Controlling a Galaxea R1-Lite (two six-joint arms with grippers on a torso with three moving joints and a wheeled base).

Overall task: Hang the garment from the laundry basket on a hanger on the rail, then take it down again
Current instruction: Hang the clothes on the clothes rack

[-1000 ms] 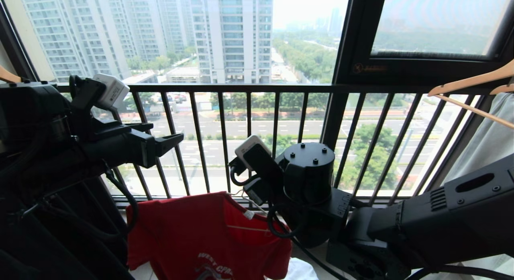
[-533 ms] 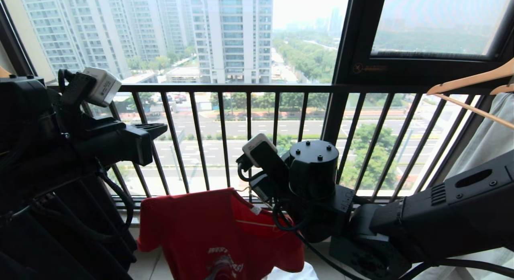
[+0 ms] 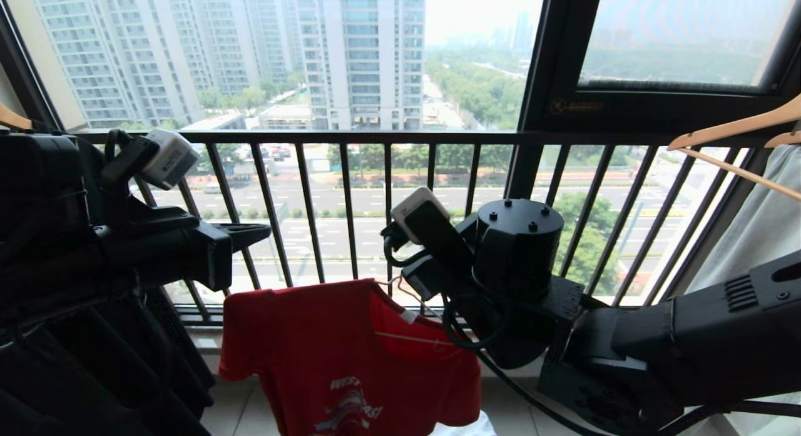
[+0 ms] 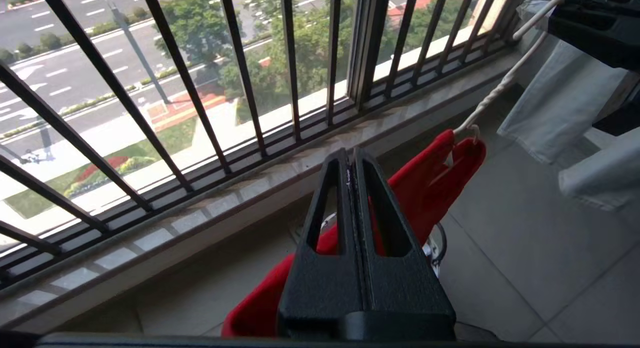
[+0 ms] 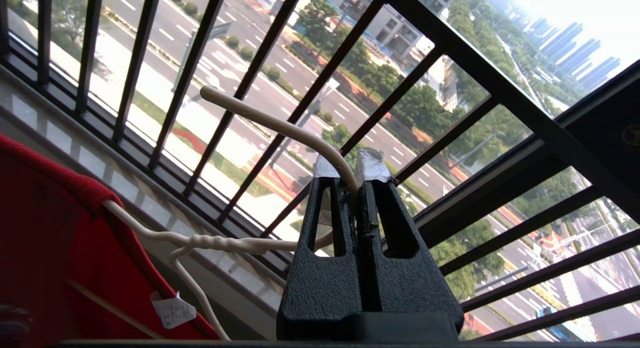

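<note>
the red west coast t-shirt [image 3: 338, 354] hangs spread on the thin white wire hanger [image 5: 235, 244], low in front of the black barred window railing [image 3: 375, 137]. the right gripper [image 5: 350, 178] is clamped on the hanger's curved hook, carrying shirt and hanger together. the left gripper [image 4: 352, 161] sits just above the shirt's shoulder with its jaws pressed together on nothing. the overhead rail is not in view, so i judge the shirt is dressed on the hanger but either not yet hung or just taken down; which, i cannot tell. the shirt is soft matte knit, draping in loose folds; the hanger is slim coated wire, twisted at the neck. a pale wooden hanger [image 3: 738, 132] with grey-green cloth [image 3: 757, 217] hangs at the right.
</note>
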